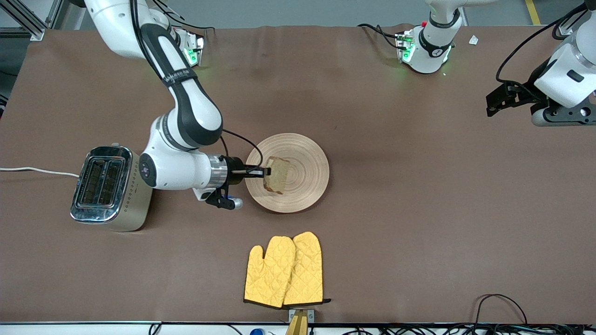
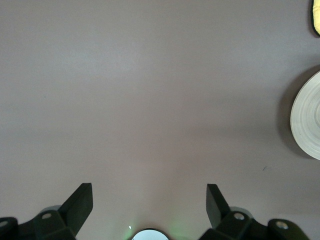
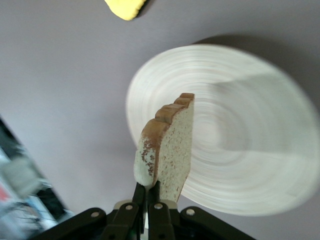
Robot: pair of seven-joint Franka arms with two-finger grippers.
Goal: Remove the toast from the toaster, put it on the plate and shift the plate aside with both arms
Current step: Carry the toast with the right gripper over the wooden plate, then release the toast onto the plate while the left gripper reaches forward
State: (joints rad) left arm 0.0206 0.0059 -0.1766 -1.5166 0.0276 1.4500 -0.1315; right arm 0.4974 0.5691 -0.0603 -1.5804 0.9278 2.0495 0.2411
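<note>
While over plate [image 1: 298, 186] on edge, toast [image 1: 276, 175]: light-brown crumb, darker scalloped crust, pinched at one edge by right gripper [image 1: 263, 171]. Toaster [image 1: 108, 187] toward right arm's end. Left gripper [image 2: 149, 200]: waiting, fingers spread, above bare table [image 1: 419, 209].

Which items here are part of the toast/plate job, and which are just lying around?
In the job:
- toast, clamped in the right hand over the plate
- plate
- left hand, open, waiting over bare table at the left arm's end

Lying about:
- toaster
- yellow oven mitts, nearer the front camera than the plate
</note>
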